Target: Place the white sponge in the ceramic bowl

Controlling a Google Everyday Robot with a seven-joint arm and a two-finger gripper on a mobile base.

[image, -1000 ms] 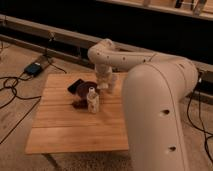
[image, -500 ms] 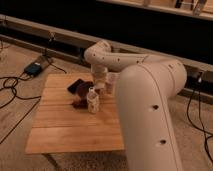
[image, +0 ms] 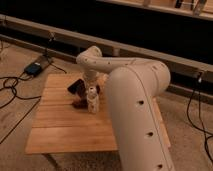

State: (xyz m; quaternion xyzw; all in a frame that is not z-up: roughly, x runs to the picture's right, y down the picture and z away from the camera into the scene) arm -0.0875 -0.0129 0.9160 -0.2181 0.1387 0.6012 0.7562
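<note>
My gripper (image: 90, 88) hangs from the bent white arm over the back middle of the wooden table (image: 55, 125), just above a small upright white bottle (image: 92, 103). A dark sliver right beside the gripper looks like part of the ceramic bowl (image: 98, 89); the rest is hidden behind the wrist. The white sponge does not show; the gripper and arm cover the spot where it could lie.
A flat black slab (image: 75, 86) lies left of the gripper. A small dark red lump (image: 79, 103) sits left of the bottle. My large white forearm (image: 135, 115) covers the table's right side. Cables and a blue box (image: 34, 68) lie on the floor at left.
The arm has swung a little to the left and its wrist has come down closer over the things at the back of the table. The bottle, slab and lump have not moved.
</note>
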